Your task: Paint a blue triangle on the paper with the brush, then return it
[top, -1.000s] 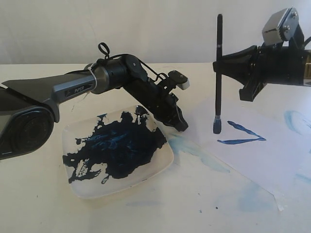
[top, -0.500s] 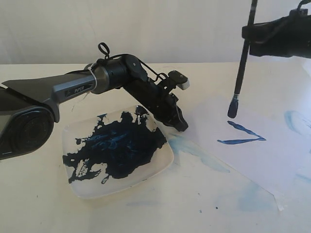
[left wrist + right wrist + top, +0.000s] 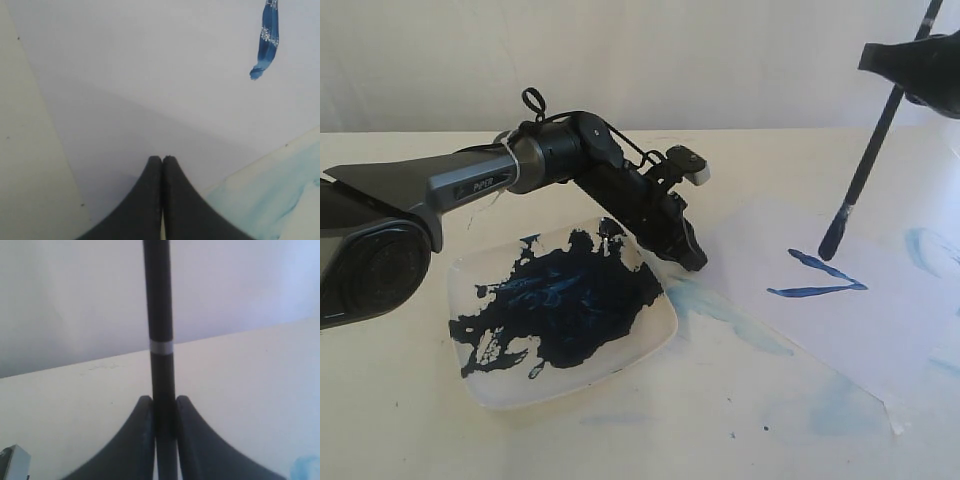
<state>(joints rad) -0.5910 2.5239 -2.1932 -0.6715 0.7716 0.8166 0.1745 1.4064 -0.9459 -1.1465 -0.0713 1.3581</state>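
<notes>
My right gripper [image 3: 898, 72] is shut on the black brush [image 3: 868, 165] and holds it tilted at the far right. The paint-dark bristle tip [image 3: 832, 243] hangs just above the paper [image 3: 840, 335]. Below the tip lie two dark-blue strokes [image 3: 820, 278] that meet in a point on the right and stand apart on the left. In the right wrist view the brush [image 3: 159, 315] with its silver band [image 3: 161, 347] runs between the fingers of the right gripper [image 3: 164, 402]. My left gripper [image 3: 690, 258], shut and empty, holds its tips just above the paper's left edge; the left wrist view shows this gripper [image 3: 162, 159] over the paper [image 3: 150, 75], with one blue stroke [image 3: 266, 40] beyond.
A square white plate [image 3: 480, 270] smeared with dark-blue paint sits just left of the left gripper. Pale light-blue smears [image 3: 720, 305] mark the table beside the paper, and another smear [image 3: 925, 245] marks its right side. A white wall stands behind.
The right gripper has risen and moved right, partly out of view. The brush has gone from upright to tilted, its tip shifting right over the strokes. The left arm has not moved.
</notes>
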